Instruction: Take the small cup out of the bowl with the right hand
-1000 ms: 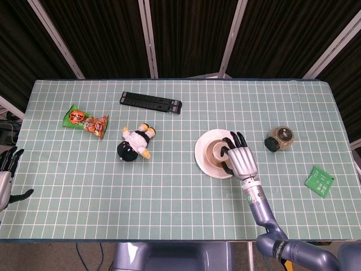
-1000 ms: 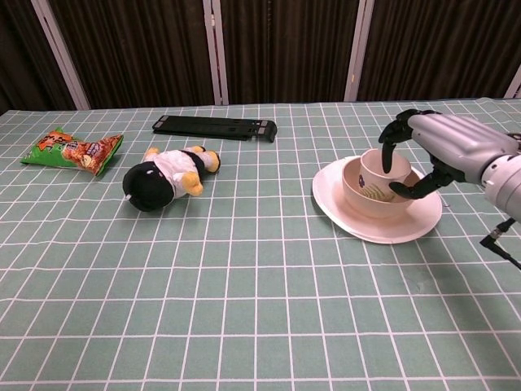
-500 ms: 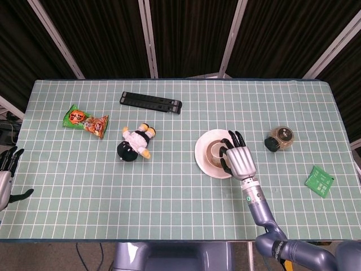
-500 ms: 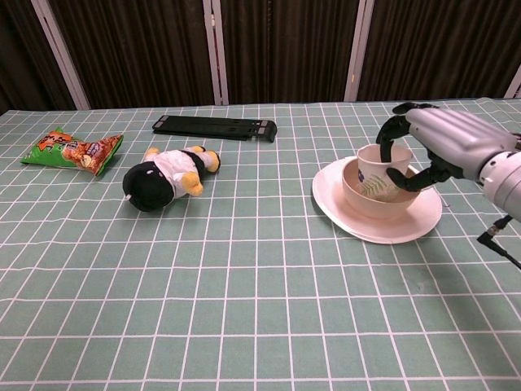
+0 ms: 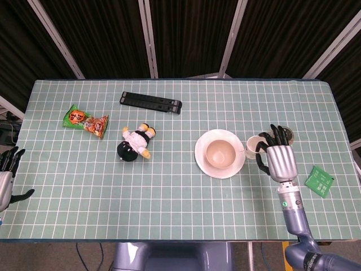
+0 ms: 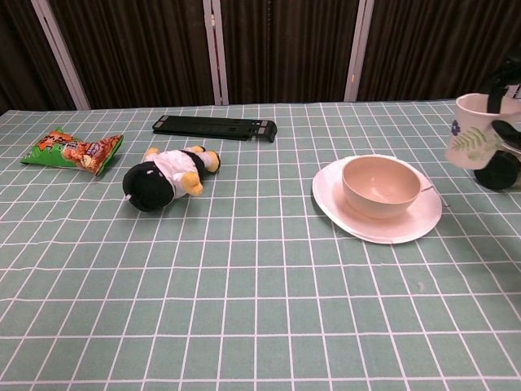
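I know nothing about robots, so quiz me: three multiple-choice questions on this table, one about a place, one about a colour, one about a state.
1. Where is the cup?
A. inside the bowl
B. held up, right of the plate
C. beside the plush toy

2. What colour is the bowl?
A. pale pink
B. black
C. green

3. What is the right hand doing?
A. resting flat on the table
B. pressing the snack bag
C. gripping the cup

Answers:
1 B: the cup is off the table, past the plate, and the bowl is empty.
2 A: the bowl shows pale pink in both views.
3 C: the right hand has its fingers around the cup.
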Motion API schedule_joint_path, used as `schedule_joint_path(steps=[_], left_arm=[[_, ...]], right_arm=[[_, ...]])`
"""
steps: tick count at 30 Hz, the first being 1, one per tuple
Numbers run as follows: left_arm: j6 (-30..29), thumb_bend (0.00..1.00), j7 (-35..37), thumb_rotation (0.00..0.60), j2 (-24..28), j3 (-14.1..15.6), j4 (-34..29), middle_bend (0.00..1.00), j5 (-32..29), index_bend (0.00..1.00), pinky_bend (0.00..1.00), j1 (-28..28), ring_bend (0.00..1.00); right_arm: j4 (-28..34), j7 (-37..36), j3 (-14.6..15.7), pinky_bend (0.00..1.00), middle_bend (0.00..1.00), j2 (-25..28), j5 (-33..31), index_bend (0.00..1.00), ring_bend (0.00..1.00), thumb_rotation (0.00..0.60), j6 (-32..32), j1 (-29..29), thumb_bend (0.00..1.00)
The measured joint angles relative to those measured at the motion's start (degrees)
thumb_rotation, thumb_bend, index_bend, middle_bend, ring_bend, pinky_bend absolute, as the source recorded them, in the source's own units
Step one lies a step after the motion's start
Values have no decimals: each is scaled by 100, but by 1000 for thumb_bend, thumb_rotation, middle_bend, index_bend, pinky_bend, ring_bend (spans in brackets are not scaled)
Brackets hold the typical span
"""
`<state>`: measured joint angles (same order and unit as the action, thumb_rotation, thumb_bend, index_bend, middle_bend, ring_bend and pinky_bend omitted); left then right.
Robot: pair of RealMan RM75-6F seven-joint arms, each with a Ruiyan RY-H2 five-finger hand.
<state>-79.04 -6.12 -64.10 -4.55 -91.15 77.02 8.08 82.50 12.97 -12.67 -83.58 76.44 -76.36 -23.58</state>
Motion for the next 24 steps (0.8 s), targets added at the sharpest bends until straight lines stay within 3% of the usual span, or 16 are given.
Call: schedule_joint_path(steps=[11, 18, 20, 24], left_arm=[[-5, 0, -122, 600, -29, -6, -41, 0, -28, 0, 0, 13, 0], [0, 0, -53, 600, -19, -7, -14, 0, -24, 0, 0, 10, 0], [-10, 0, -32, 600, -14, -4, -13, 0, -8, 0, 0, 6, 0], [-27, 0, -12, 600, -9, -1, -12, 0, 8, 0, 0, -2, 0]], right_arm=[[-1294, -757, 313, 0, 257, -304, -348, 610, 0, 600, 477, 277, 408], [-1545, -846, 422, 0, 215, -465, -358, 602, 0, 600, 646, 327, 344], [-1526, -850, 433, 0, 159, -439, -345, 551, 0, 600, 651, 343, 321], [-1391, -884, 450, 0, 9, -331, -291, 269, 0, 600, 624, 380, 274]])
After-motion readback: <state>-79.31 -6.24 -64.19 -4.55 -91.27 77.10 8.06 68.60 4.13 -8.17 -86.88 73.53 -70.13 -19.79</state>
